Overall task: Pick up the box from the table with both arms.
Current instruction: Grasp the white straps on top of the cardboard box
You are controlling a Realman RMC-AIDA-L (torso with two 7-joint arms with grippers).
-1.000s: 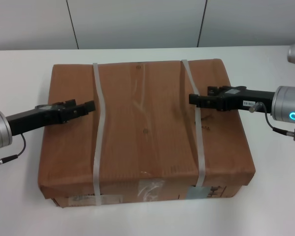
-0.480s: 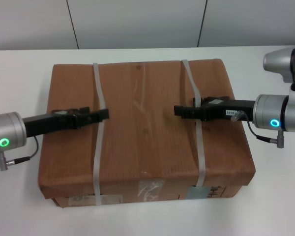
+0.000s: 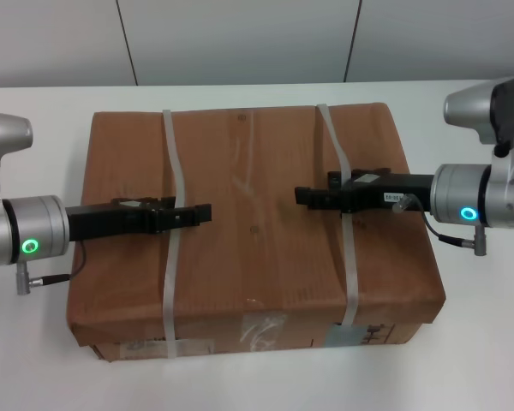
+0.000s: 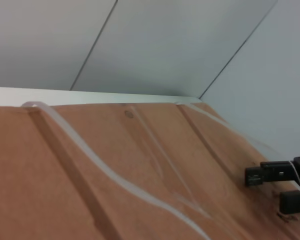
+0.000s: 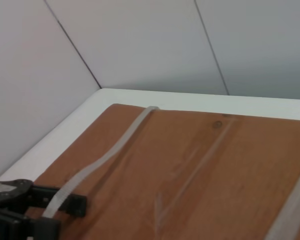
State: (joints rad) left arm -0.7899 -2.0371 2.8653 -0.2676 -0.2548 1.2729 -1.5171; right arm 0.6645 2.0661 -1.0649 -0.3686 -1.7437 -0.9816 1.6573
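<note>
The large brown cardboard box [image 3: 257, 248] lies on the white table [image 3: 34, 120], bound by two white straps [image 3: 168, 282] [image 3: 349, 265]. My left gripper [image 3: 204, 212] reaches in from the left, low over the box top, and crosses the left strap. My right gripper [image 3: 301, 196] reaches in from the right and crosses the right strap. Their tips point at each other with a gap at the box's middle. The left wrist view shows the box top [image 4: 65, 200] and the right gripper [image 4: 255, 176]. The right wrist view shows the box top [image 5: 215, 175] and the left gripper [image 5: 77, 205], with a strap across it.
A grey panelled wall [image 3: 240, 38] stands behind the table's far edge. White tabletop shows on every side of the box. The silver arm links with green and blue ring lights [image 3: 30, 247] [image 3: 469, 213] hang over the table at both sides.
Both grippers have slid inward over the box top toward each other, crossing the straps. The arm bodies have come further into view. The box has not moved.
</note>
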